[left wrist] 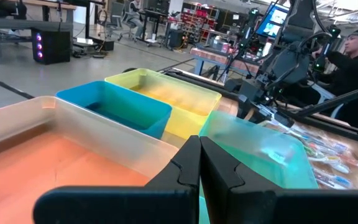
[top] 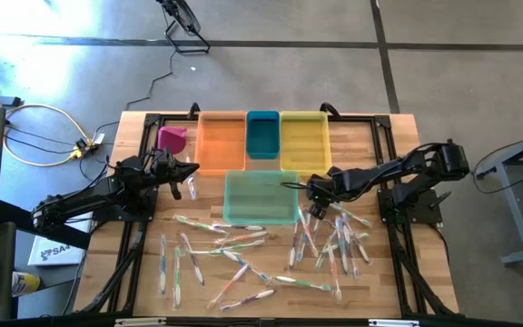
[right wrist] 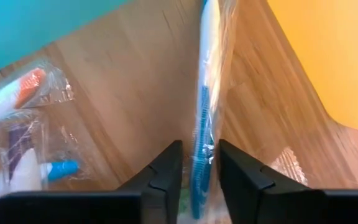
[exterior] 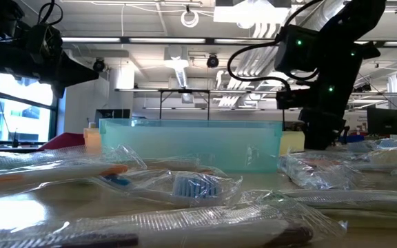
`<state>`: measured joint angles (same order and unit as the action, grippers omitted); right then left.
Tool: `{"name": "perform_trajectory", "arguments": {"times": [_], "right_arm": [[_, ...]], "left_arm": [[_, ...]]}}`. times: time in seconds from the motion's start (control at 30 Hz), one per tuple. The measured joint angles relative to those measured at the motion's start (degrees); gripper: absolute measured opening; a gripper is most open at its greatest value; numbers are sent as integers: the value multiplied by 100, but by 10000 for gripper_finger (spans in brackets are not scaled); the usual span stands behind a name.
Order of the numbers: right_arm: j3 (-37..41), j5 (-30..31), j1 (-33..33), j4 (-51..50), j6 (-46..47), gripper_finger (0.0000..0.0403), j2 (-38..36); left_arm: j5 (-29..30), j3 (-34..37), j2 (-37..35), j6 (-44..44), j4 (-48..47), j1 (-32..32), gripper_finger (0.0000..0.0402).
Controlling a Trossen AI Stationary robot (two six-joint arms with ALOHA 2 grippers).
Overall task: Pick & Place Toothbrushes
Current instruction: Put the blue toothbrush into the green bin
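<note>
Several toothbrushes (top: 243, 247) in clear wrappers lie scattered flat on the wooden table's near half. My right gripper (top: 314, 207) points steeply down at the table by the green bin's (top: 261, 195) right end. In the right wrist view it (right wrist: 201, 146) is closing on one wrapped toothbrush with a blue grip (right wrist: 205, 74). My left gripper (top: 189, 173) waits shut and level at the left, beside the orange bin (top: 221, 141), touching nothing; its shut tips (left wrist: 199, 144) show in the left wrist view. My right gripper is closing on the wrapped toothbrush between its two fingers, at the blue stretch of the handle (right wrist: 199, 163). The fingers come from above, slanting down, one on each long side. The toothbrush lies flat on the wood, its far end toward the gap between the green and yellow bins.
Orange, blue (top: 262, 134) and yellow (top: 304, 141) bins stand in a row at the far side, with the green bin in front of them. A pink object (top: 172, 138) sits far left. More wrapped toothbrushes (top: 339, 241) crowd the wood near my right gripper.
</note>
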<state>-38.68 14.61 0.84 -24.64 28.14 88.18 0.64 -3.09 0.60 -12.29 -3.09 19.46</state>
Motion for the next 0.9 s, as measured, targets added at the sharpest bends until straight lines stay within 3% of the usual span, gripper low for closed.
{"name": "perform_trajectory", "arguments": {"times": [0.2,0.57,0.9], "right_arm": [[1,33,2,6,-29,16,2],[17,91,11,-76,-138,15,-197],[14,331,7,-449,-143,14,-1047]], "left_arm": [[0,0,0,0,0,0,0],[0,0,0,0,-2,1,0],[0,0,0,0,-2,0,0]]}}
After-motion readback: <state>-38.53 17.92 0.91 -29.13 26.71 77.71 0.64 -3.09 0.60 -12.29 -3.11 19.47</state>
